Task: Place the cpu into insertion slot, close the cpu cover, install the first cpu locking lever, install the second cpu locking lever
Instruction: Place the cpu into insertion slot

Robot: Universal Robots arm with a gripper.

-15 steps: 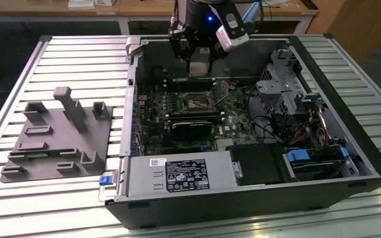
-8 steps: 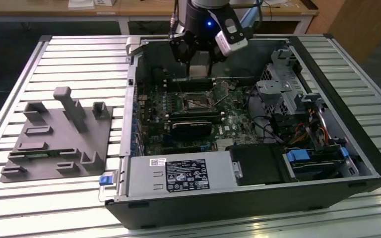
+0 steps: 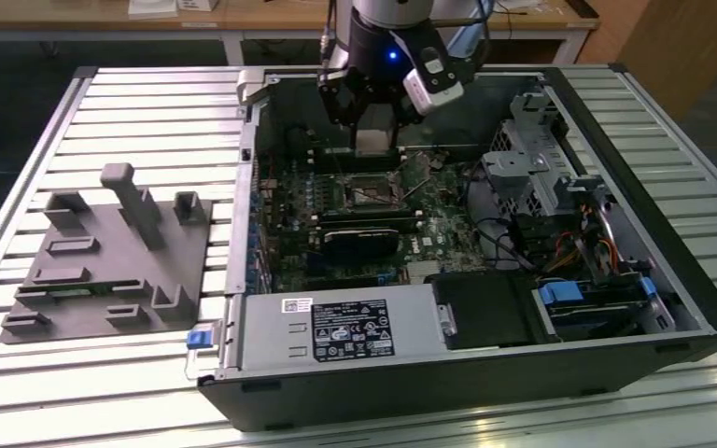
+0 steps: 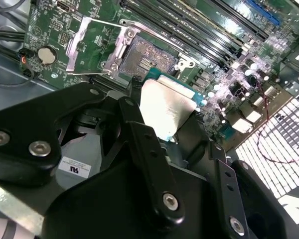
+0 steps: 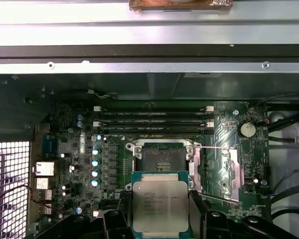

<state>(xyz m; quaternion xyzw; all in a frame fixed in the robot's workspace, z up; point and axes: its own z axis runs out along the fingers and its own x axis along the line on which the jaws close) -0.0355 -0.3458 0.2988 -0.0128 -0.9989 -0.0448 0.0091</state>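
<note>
One chip in the tool (image 3: 377, 142) right now: it is clamped on two opposite edges of the cpu (image 5: 160, 208), silvery face up toward the wrist. I read that edge grip as deliberate, since it leaves the underside free to meet the contacts. The chip hangs level above the green circuit board (image 5: 224, 119), clear of it and not seated.

Just beside the chip in the first wrist view sits the insertion slot (image 5: 159, 160), with its dark centre bare and nothing in it. The cpu cover (image 4: 118, 47) stands swung open to one side of the slot, which I take to be why the socket can be reached from above at all. Past the slot run the long memory slots (image 5: 152, 119).

Wider out, in the exterior view, the arm reaches down into the open computer case (image 3: 458, 387). The case lies on its side on the slatted surface (image 3: 147, 103), with a grey fixture block (image 3: 109, 252) well apart on the exterior view's left.
</note>
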